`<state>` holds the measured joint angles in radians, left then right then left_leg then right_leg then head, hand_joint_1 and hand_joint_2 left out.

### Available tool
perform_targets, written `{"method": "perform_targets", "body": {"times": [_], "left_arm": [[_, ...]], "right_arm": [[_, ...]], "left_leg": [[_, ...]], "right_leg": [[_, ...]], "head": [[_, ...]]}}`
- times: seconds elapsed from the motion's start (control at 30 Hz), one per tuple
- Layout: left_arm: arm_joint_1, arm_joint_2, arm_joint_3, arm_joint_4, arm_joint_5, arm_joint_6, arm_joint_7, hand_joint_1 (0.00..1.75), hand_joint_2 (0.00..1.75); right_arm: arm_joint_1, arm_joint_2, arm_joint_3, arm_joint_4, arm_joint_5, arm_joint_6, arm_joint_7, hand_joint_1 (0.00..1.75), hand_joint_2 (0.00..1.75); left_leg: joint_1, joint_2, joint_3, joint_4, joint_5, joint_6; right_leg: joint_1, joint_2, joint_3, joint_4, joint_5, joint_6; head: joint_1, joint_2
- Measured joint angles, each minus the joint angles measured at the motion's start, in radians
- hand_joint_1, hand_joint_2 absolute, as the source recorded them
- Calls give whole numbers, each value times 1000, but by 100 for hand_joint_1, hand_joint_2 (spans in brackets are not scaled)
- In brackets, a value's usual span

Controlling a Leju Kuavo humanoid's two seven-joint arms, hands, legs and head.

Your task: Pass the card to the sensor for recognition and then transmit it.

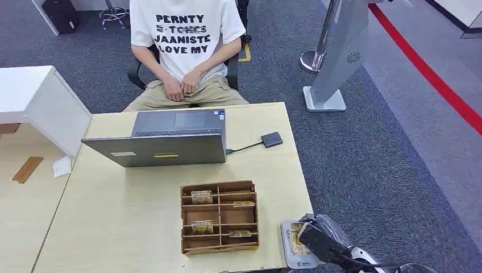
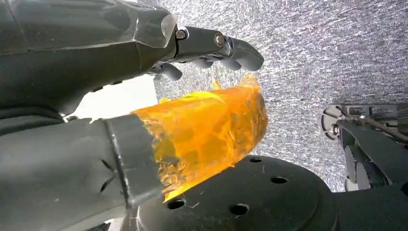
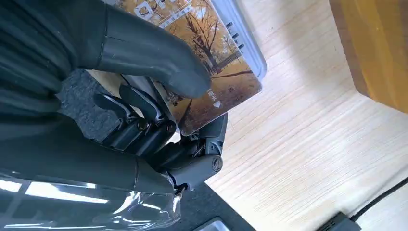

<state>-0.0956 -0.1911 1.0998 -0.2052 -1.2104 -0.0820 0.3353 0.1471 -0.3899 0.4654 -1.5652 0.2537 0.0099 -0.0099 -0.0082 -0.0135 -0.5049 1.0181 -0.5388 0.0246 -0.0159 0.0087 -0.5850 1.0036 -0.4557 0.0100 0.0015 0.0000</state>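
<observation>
Holding the card (image 3: pixel 211 62) between thumb and fingers, the right robot hand (image 1: pixel 318 236) sits at the near right corner of the surface (image 1: pixel 131 222), with the card lying over the grey sensor pad (image 1: pixel 290 250) there. In the right wrist view the thumb presses on the card's printed face while darker fingers support it from beneath, and the pad's grey edge (image 3: pixel 245 38) shows just past the card. The left robot hand (image 2: pixel 144 120) hangs over the carpet, its fingers apart and holding nothing, with orange tape wrapped around the thumb.

My guess is that the reading step is in hand. The grip looks shallow, at one end of the card, so a tilt or a quick lift could let it slip onto the surface or off the near edge to the floor. If the card hovers crooked over the pad, it may fail to register. The wooden card tray (image 1: pixel 219 217) stands just beside, and a careless sweep towards the seated person (image 1: pixel 185 45) beyond the laptop (image 1: pixel 165 139) could clip it.
</observation>
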Motion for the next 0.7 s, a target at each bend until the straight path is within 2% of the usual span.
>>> {"method": "perform_targets", "body": {"times": [0.7], "left_arm": [[0,0,0,0,-2,1,2,0,0]], "right_arm": [[2,-4,9,0,-6,-18,0,175,175]], "left_leg": [[0,0,0,0,0,0]], "right_leg": [[0,0,0,0,0,0]], "head": [[0,0]]}}
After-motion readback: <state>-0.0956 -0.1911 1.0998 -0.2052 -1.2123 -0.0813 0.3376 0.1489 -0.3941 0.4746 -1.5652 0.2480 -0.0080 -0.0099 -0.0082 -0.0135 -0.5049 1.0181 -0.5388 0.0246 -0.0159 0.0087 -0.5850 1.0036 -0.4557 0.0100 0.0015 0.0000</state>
